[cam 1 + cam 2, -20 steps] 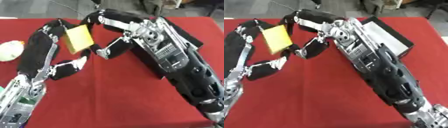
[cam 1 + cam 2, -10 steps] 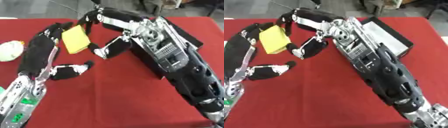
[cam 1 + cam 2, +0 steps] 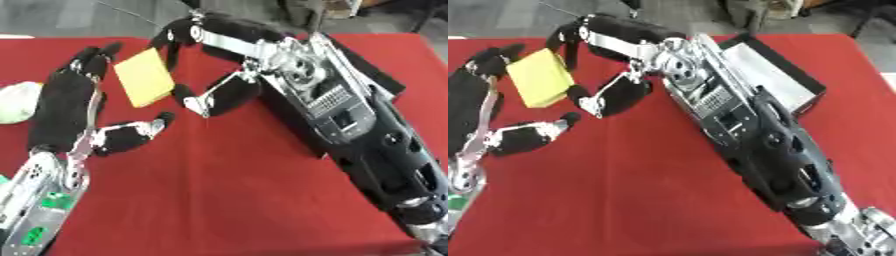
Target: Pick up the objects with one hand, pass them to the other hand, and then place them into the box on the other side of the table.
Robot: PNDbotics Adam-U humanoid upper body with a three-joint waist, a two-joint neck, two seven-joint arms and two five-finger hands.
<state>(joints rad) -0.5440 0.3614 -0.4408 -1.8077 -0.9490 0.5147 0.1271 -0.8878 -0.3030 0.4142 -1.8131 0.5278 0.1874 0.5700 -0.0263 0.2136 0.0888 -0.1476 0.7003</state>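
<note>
The sponge (image 3: 145, 83) is a thick yellow block, tilted, held above the red table (image 3: 219, 200) between both hands. The right hand (image 3: 210, 90) pinches its edge with fingers above and thumb below. The left hand (image 3: 74, 100) lies open beside it, fingers straight. The black box (image 3: 785, 82) shows a pale, bare floor.

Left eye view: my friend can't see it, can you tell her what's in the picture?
Two black robot hands meet over a red table, passing a thick yellow block: the right hand curls its fingers round it while the left hand lies open beside it. A pale round thing sits at the left edge, a dark box to the right.
</note>
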